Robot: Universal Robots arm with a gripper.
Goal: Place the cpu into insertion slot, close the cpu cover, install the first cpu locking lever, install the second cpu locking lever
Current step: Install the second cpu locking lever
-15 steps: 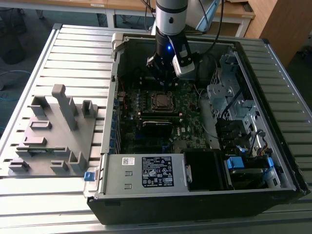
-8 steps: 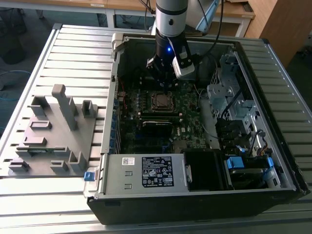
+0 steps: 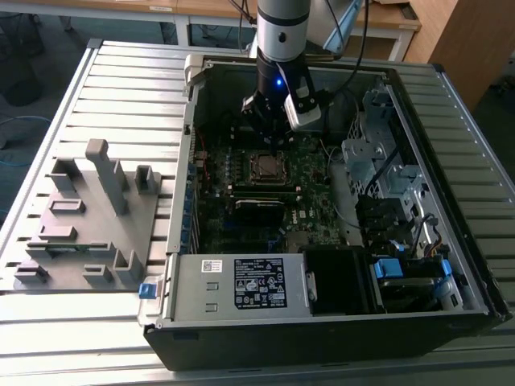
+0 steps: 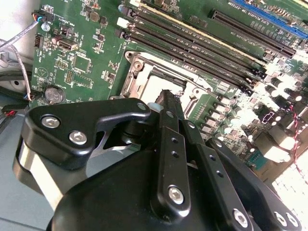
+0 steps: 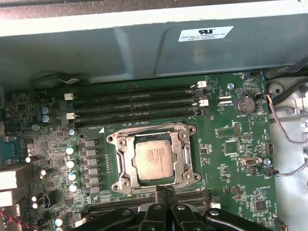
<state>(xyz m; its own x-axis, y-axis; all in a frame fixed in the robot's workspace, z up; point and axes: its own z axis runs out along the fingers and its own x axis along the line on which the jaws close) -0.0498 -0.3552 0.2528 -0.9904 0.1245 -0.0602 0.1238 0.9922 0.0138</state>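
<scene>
The cpu (image 5: 155, 161), a dull silver square, lies in the insertion slot on the green motherboard (image 5: 231, 144) inside the open computer case. The slot's own face is hidden under it. The cpu cover (image 5: 185, 161), a silvery frame, lies flat around the chip. A thin wire lever (image 5: 144, 128) runs along the frame's side nearest the memory slots. My gripper (image 5: 164, 191) is shut with nothing between its fingertips, and it hovers just off the frame's opposite side. In the exterior view the gripper (image 3: 269, 133) hangs over the cpu (image 3: 265, 166). The second wrist view has the fingertips (image 4: 167, 96) right before the cover (image 4: 139, 67).
Long black memory slots (image 5: 134, 103) lie beside the socket. Loose cables (image 5: 288, 130) run at the board's edge. The case holds a power supply (image 3: 241, 281) and a drive cage (image 3: 378, 153). A grey fixture plate (image 3: 88, 217) sits on the slatted table at the exterior view's left.
</scene>
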